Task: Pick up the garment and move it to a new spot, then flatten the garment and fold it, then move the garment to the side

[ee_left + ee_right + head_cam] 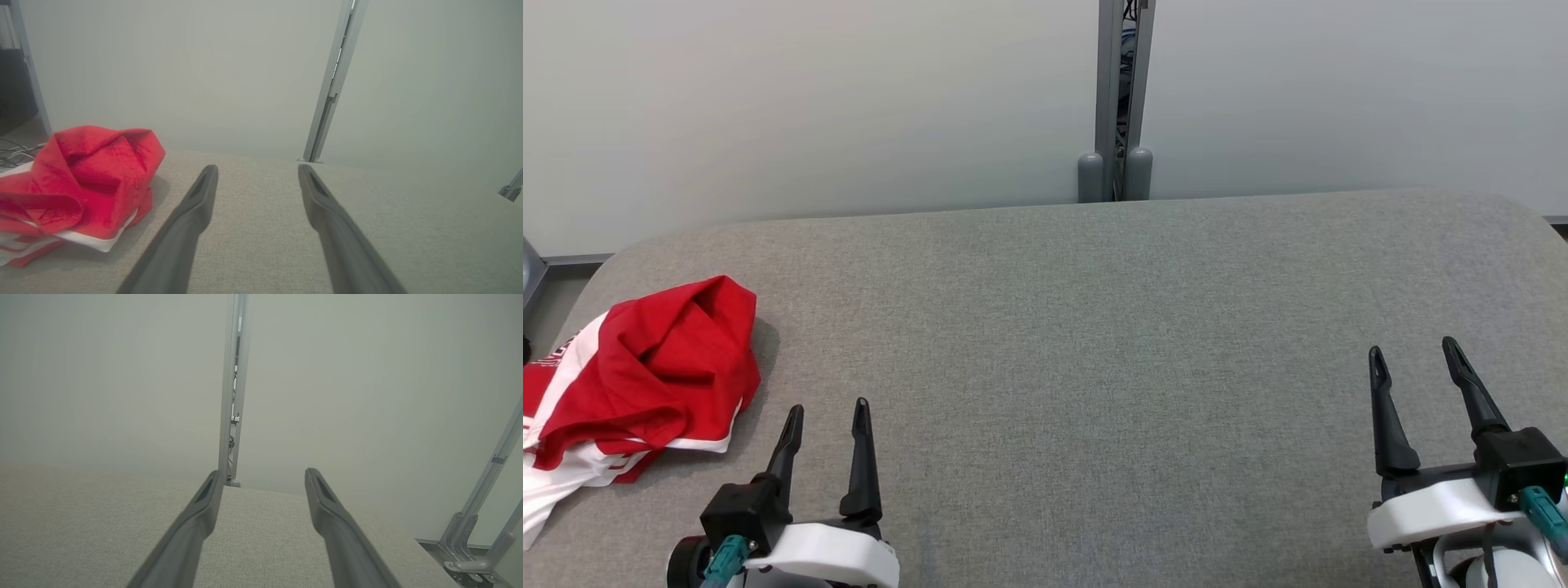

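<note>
Red garment (90, 179) beside left fingers (192, 220), left wrist view

Grey table (1094, 327): open surface is offered from just right of the garment (645, 367) onward. The garment, a red-and-white heap, lies on the surface at the table's left edge. Behind the garment, passage is closed by a pale wall (809, 106), with a grey post (1123, 98) set well to the garment's right. The left gripper (828, 406) is held near the garment's right side, apart from it.
</note>
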### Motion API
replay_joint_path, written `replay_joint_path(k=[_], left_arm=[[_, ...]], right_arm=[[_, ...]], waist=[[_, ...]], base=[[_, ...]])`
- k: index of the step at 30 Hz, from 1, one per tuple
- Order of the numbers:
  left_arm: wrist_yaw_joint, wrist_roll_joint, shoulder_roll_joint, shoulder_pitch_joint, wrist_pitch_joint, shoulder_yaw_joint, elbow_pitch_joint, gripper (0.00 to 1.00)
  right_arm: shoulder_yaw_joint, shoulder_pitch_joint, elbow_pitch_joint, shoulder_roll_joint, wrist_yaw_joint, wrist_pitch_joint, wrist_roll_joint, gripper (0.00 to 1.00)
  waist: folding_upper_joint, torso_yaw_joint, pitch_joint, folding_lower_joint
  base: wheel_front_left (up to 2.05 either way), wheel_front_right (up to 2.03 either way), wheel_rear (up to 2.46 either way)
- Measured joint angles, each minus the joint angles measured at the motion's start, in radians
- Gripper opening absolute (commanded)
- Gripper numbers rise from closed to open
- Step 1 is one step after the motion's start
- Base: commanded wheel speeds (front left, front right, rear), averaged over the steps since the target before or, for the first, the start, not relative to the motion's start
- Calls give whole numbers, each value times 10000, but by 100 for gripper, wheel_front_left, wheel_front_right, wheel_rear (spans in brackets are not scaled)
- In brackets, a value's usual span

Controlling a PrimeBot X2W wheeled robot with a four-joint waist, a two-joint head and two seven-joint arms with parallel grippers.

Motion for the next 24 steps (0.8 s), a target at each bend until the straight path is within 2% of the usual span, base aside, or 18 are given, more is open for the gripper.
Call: replay_joint_path(k=[24], left_arm=[[-84,98,0,-30,-2,-44,-13,100]], right_arm=[[-48,-6,105,4,0,-2,82,100]], waist=[[0,41,-15,0]], base=[[0,0,0]])
